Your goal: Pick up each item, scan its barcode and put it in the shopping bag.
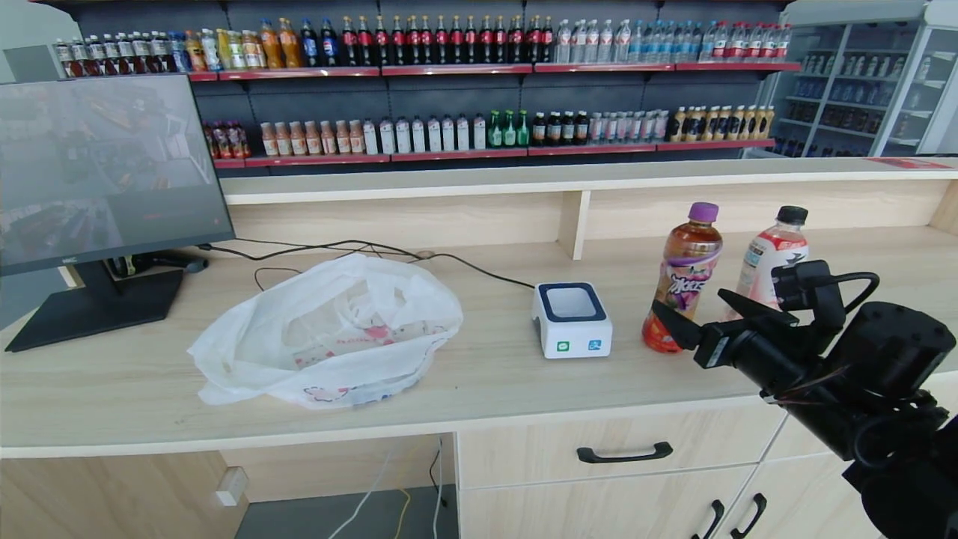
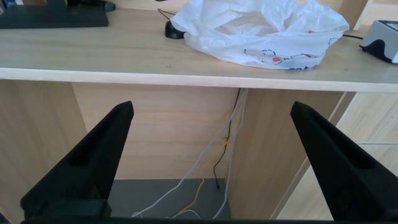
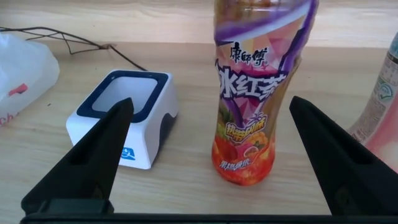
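Orange tea bottle [image 1: 685,277], purple-capped, stands upright on the table [image 1: 486,382] in the head view, between the scanner [image 1: 571,320] and a pink bottle [image 1: 771,254] close beside it. The bag [image 1: 329,333] lies open-mouthed beyond the scanner, toward the robot's left. The right gripper [image 1: 696,307] hovers just short of the tea bottle with its jaws spread; the step in hand looks like the grasp.

From the left wrist, the left gripper [image 2: 211,109] points level in front of the table edge [image 2: 93,56], jaws wide, holding nothing. The bag [image 2: 267,31] sits beyond it, and the left gripper seems well placed to steady the bag later.

From the right wrist, the right gripper [image 3: 211,102] frames the tea bottle [image 3: 255,93], which sits nearer one finger than the other. Centring first should stop the nearer finger tipping it. Closing on the waist of the label looks safest, since the wrap looks slick. The pink bottle [image 3: 379,106] is close to the outer finger, so the advance should be straight. The scanner [image 3: 124,121] faces up, so the barcode side should stay uncovered.
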Controlling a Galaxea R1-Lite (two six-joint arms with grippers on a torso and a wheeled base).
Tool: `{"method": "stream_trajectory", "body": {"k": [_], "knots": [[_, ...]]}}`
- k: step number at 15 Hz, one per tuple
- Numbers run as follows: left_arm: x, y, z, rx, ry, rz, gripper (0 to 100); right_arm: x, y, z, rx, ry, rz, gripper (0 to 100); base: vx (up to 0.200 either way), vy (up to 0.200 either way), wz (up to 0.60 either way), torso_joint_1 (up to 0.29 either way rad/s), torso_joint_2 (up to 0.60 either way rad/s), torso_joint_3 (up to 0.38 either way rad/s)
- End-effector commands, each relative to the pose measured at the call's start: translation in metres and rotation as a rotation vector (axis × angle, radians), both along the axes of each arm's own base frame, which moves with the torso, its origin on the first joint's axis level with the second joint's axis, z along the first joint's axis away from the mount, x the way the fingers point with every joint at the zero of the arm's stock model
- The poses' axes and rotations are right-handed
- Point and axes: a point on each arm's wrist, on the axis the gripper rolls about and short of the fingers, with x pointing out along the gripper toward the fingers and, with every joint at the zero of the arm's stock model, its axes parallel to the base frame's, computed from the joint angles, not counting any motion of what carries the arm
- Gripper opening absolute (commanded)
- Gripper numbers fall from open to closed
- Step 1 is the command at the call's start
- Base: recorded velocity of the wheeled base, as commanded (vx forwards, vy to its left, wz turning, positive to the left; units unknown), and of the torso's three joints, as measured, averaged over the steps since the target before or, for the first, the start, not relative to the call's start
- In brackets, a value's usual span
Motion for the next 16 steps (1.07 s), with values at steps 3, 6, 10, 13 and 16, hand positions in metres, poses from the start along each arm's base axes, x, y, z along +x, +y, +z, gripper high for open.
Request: {"method": "stream_trajectory", "body": {"k": [3,6,10,13,16], "knots": [[0.0,0.0,0.0,0.0,0.0,0.0,100,0.007,-0.012,-0.004,-0.029,0.002,-0.06,100,0.0,0.0,0.0,0.0,0.0,0.0],[0.0,0.0,0.0,0.0,0.0,0.0,100,0.011,-0.016,-0.005,-0.036,-0.001,-0.086,100,0.0,0.0,0.0,0.0,0.0,0.0],[0.0,0.0,0.0,0.0,0.0,0.0,100,0.024,-0.014,-0.008,-0.045,-0.011,-0.087,100,0.0,0.0,0.0,0.0,0.0,0.0],[0.0,0.0,0.0,0.0,0.0,0.0,100,0.035,-0.01,-0.012,-0.044,-0.017,-0.08,100,0.0,0.0,0.0,0.0,0.0,0.0],[0.0,0.0,0.0,0.0,0.0,0.0,100,0.045,-0.011,-0.013,-0.041,-0.028,-0.101,100,0.0,0.0,0.0,0.0,0.0,0.0]]}}
